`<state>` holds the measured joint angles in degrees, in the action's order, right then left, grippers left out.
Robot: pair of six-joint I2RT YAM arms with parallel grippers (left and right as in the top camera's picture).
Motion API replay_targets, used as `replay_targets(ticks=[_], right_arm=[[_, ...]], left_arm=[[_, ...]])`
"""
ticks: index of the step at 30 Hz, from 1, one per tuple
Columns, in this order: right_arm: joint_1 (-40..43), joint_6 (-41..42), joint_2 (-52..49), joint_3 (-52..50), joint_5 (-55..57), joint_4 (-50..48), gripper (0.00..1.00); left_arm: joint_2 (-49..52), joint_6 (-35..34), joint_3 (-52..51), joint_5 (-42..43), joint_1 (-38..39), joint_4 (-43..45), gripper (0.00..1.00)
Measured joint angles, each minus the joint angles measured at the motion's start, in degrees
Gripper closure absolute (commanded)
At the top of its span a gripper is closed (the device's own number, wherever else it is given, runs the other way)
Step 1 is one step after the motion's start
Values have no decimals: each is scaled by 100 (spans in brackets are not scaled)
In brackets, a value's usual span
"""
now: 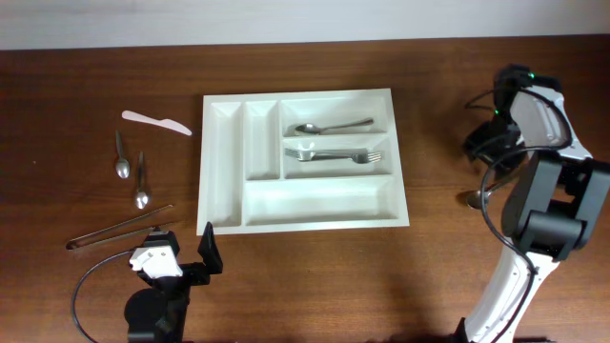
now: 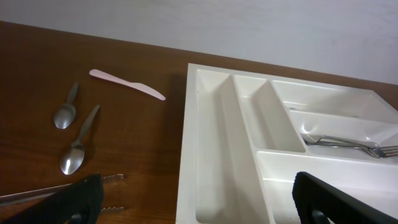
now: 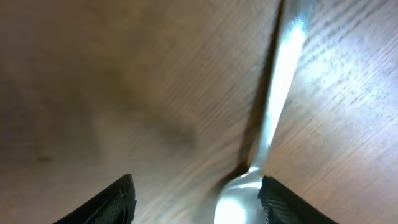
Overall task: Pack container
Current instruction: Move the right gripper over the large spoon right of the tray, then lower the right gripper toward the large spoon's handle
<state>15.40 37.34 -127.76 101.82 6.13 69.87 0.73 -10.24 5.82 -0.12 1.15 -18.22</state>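
The white five-compartment container [image 1: 297, 96] lies mid-table. One long slot holds a spoon [image 1: 334, 126], and the one below holds forks [image 1: 334, 154]. The container also shows in the left wrist view [image 2: 186, 155], with a fork [image 2: 348, 144]. My left gripper [image 1: 181, 262] is open and empty near the container's front left corner; in its wrist view [image 2: 199, 205] its jaws span the corner. My right gripper [image 1: 484, 183] is open and low over a metal spoon [image 1: 473, 198] on the table to the right of the container. In the right wrist view the spoon [image 3: 270, 118] lies by the right finger of the open jaws [image 3: 196, 199].
Left of the container lie a pale plastic knife [image 1: 155, 121], two metal spoons [image 1: 121, 157] [image 1: 141, 183] and metal tongs [image 1: 119, 230]. The left wrist view shows the knife [image 2: 127, 84], both spoons [image 2: 65, 111] [image 2: 76, 152] and the tongs [image 2: 37, 194].
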Motion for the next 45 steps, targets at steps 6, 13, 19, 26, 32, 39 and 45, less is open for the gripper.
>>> replay_targets(ticks=[6,13,19,26,32,39,45], right_arm=[[168,-254,0,-264,-131,-120,37],[179,-466,0,-518,-468,-643,37],[282,-568,223,-986,-850,-1088,40],[332,-925,350,-1193,-907,-1217,40],[332,-1154,348,-1158,-931,-1167,39],[332,-1263,236,-546,-942,-702,35],[332,-1228,264,22,-835,-393,36]], left_arm=[[0,0,0,0,0,0,1],[0,0,0,0,0,0,1],[0,0,0,0,0,-2,1],[0,0,0,0,0,-2,1],[0,0,0,0,0,-2,1],[0,0,0,0,0,-2,1],[0,0,0,0,0,0,1]])
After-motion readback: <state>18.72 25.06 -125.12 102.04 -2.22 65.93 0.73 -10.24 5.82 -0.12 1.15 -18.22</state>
